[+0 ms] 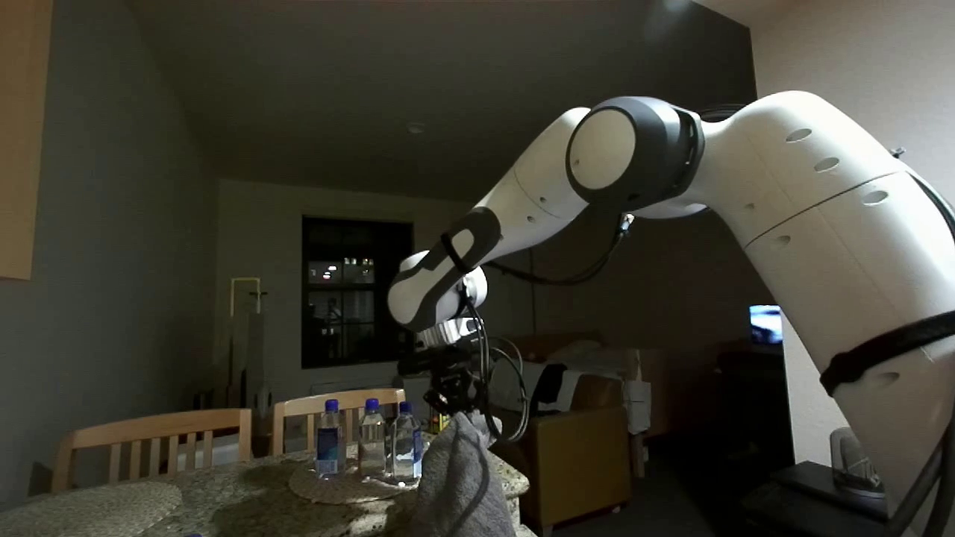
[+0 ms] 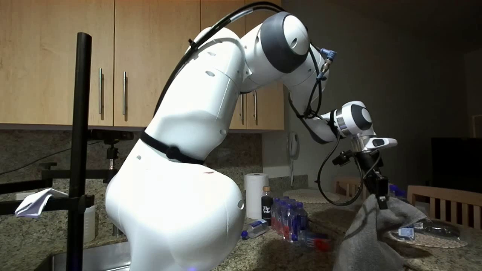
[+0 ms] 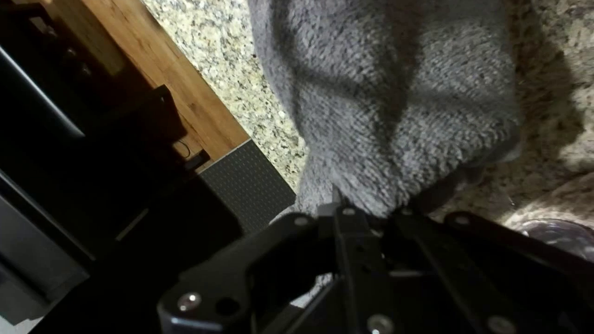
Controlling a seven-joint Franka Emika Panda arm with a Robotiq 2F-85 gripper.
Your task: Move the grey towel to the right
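The grey towel [image 1: 466, 488] hangs bunched from my gripper [image 1: 464, 409] at the counter's end. In an exterior view the towel [image 2: 363, 241] drapes down from the fingertips of my gripper [image 2: 381, 203], with one flap spreading to the right. In the wrist view the towel [image 3: 380, 102] fills the upper middle, and its gathered edge lies between the fingers of my gripper [image 3: 369, 211]. The gripper is shut on the towel. The towel's lower end is cut off in both exterior views, so I cannot tell whether it touches the counter.
Three water bottles [image 1: 371, 444] stand on a round placemat [image 1: 317, 488] beside the towel. Several more bottles [image 2: 289, 218] stand by a paper towel roll [image 2: 257, 194]. Wooden chairs [image 1: 160, 432] line the counter. The granite counter's edge [image 3: 222, 99] drops to the floor.
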